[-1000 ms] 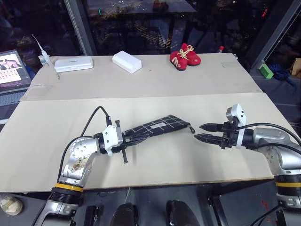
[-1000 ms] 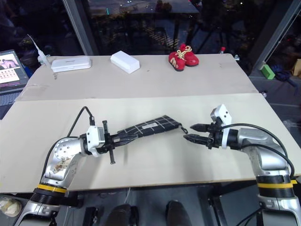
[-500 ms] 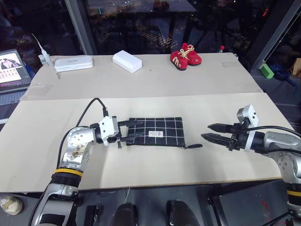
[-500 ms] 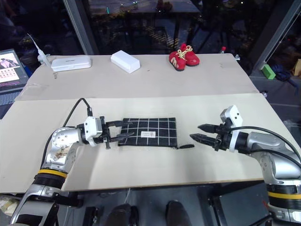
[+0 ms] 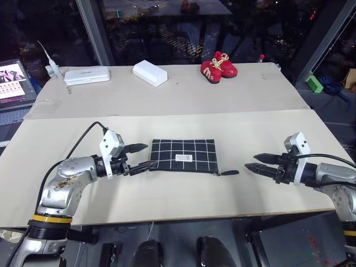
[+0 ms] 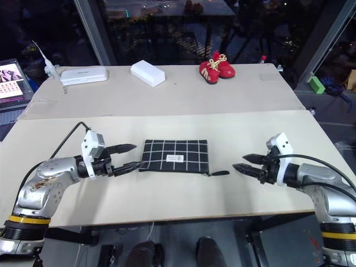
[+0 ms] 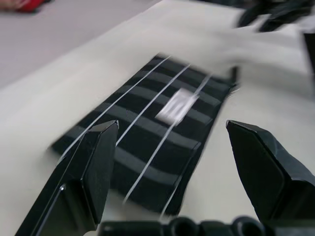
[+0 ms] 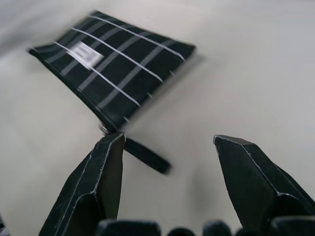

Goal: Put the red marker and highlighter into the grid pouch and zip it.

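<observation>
Both grippers, left (image 5: pixel 139 157) and right (image 5: pixel 257 163), hang spread and empty beside the grid pouch (image 5: pixel 185 156), lying flat lengthwise between them (pull cord rightward) on the beige table (image 5: pixel 183 194) before dark windows.

grid pouch (image 6: pixel 174 155) flat, both pincers open, apart

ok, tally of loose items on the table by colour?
Black: 1, the grid pouch
White: 2, the flat case and the small box
Red: 2, the pair of baby shoes
Total: 5
</observation>
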